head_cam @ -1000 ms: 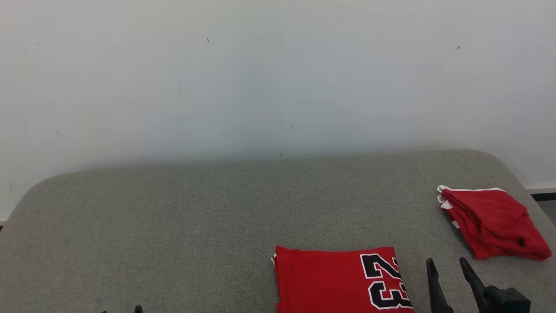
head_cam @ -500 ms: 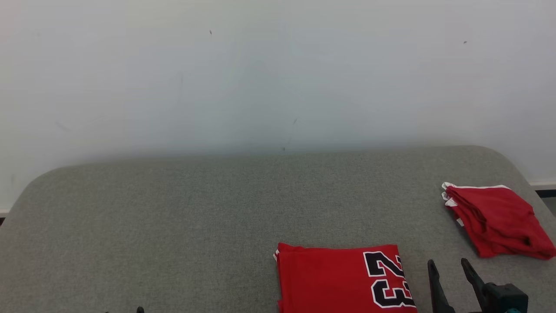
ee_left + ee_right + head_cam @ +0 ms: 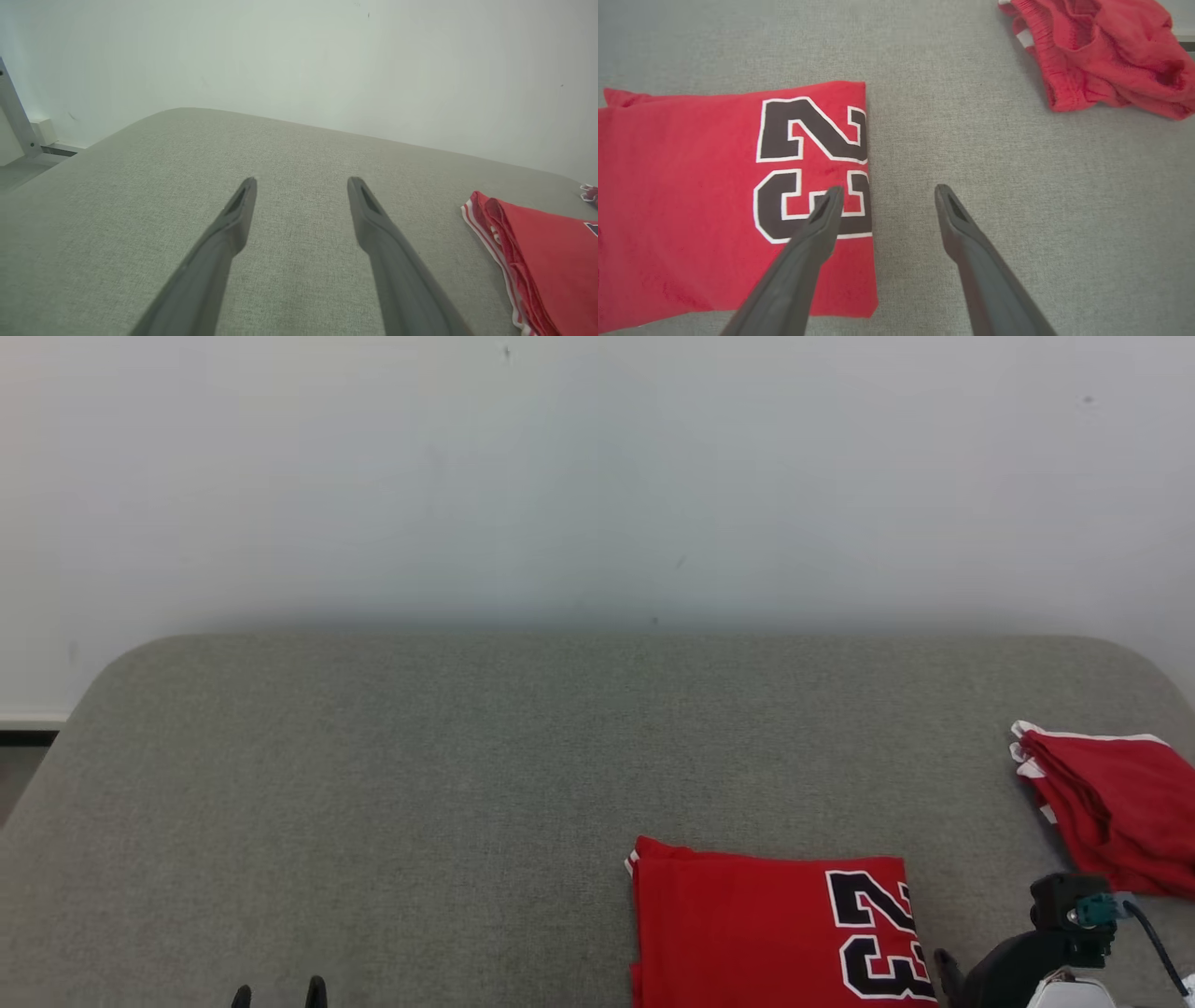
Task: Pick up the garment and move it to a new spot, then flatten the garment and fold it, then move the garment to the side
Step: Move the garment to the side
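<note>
A: So, where's our right pincer rn?
B: Above the grey worktop, jaws spread wide, nothing held. One finger hangs over the folded red jersey, right by the black "23". The other's over bare fabric, so we straddle the jersey's edge. We don't touch it.
A: Rest of the jersey?
B: Lies flat, stretching off to the pincer's left.
A: We see another red piece?
B: Yep, a 2nd red garment w/ white trim, crumpled, ahead & right of that pincer, well apart from the jersey.
A: Left pincer?
B: Also wide open & empty, over bare worktop. Jersey sits off to its right, not touching.
</note>
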Available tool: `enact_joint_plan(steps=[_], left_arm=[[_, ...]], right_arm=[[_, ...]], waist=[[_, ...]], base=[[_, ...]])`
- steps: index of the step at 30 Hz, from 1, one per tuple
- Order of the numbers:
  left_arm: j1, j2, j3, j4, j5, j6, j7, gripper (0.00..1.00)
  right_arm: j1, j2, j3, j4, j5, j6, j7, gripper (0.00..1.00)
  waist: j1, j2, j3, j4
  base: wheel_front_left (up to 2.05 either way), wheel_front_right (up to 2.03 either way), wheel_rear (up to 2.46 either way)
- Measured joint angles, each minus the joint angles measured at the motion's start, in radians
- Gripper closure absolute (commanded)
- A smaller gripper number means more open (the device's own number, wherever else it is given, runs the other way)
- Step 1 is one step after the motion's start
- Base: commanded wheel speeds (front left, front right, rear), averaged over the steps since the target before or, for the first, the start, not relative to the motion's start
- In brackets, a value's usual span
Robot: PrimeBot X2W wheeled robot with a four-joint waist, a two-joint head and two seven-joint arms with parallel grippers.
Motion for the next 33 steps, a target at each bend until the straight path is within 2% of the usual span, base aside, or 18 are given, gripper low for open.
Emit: enact_joint_plan(steps=[3,9,18,19,20,21,28,33], left_arm=[[-0.005,0.005,-0.006,-0.002,0.007,0.0,0.0,0.0],[-0.025,0.023,-0.039,-0.004,0.008,-0.005,0.0,0.0],[-0.059,0.041,-0.067,-0.012,0.007,-0.006,0.0,0.0],[-0.064,0.043,-0.069,-0.016,0.007,-0.006,0.0,0.0],[-0.067,0.043,-0.072,-0.018,0.007,-0.006,0.0,0.0],[-0.069,0.044,-0.076,-0.02,0.008,-0.006,0.0,0.0],[-0.086,0.043,-0.084,-0.072,0.019,-0.006,0.0,0.0],[-0.1,0.035,-0.075,-0.108,0.026,-0.006,0.0,0.0]], right_arm=[[-0.009,-0.001,-0.011,0.036,-0.018,0.0,0.045,0.0],[-0.06,0.0,-0.029,0.121,-0.021,0.0,0.056,0.0],[-0.11,-0.002,-0.061,0.226,-0.033,0.0,0.101,0.0],[-0.117,-0.003,-0.053,0.235,-0.031,0.0,0.101,0.03],[-0.12,-0.005,-0.038,0.239,-0.027,0.0,0.101,0.86],[-0.123,-0.007,-0.025,0.242,-0.019,0.0,0.098,1.0],[-0.189,-0.026,0.027,0.25,-0.008,0.0,0.055,1.0],[-0.382,-0.035,0.068,0.237,0.013,0.0,0.087,1.0]], waist=[[0.0,0.0,0.014,0.027],[0.0,0.0,0.051,0.086],[0.0,-0.0001,0.106,0.124],[-0.0001,-0.0001,0.111,0.127],[-0.0001,-0.0001,0.116,0.129],[-0.0001,-0.0001,0.12,0.13],[-0.0001,0.0,0.134,0.104],[-0.0001,-0.0001,0.154,0.053]], base=[[0.0,0.0,0.0],[0.0,0.0,0.0],[0.0,0.0,0.0],[0.0,0.0,0.0],[0.0,0.0,0.0],[0.0,0.0,0.0],[0.0,0.0,0.0],[0.0,0.0,0.0]])
